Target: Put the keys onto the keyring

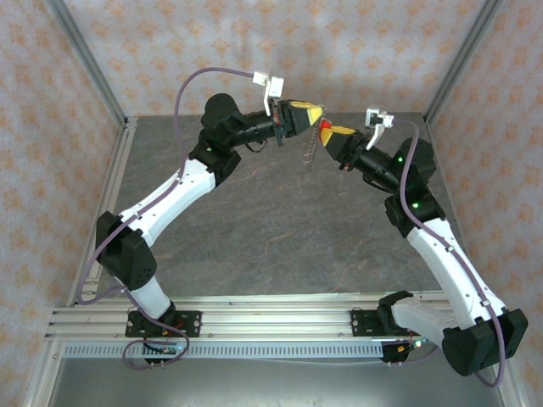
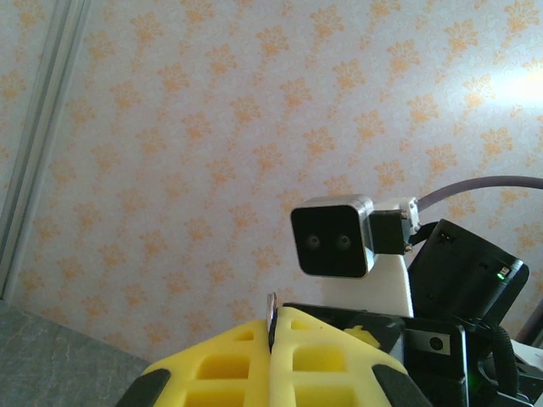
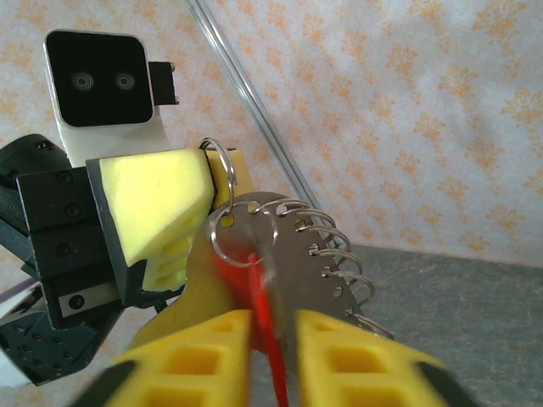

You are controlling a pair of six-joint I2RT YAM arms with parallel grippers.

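Observation:
The keyring (image 3: 299,254) is a silvery metal plate with several wire rings along its edge, and it hangs in the air above the table's far side (image 1: 310,151). My left gripper (image 1: 310,111) is shut on its top, and a thin metal edge (image 2: 271,302) sticks up between the closed yellow pads (image 2: 229,356). The red-headed key (image 3: 260,288) sits at a small ring on the plate, blurred. It lies between the pads of my right gripper (image 3: 273,329), which stand a little apart. From above, the key (image 1: 325,124) is at the right gripper's (image 1: 331,130) tip.
The grey table (image 1: 280,220) lies below both raised arms. Patterned walls and metal corner posts (image 1: 462,55) close in the back and sides. The two wrist cameras (image 2: 331,240) face each other at close range.

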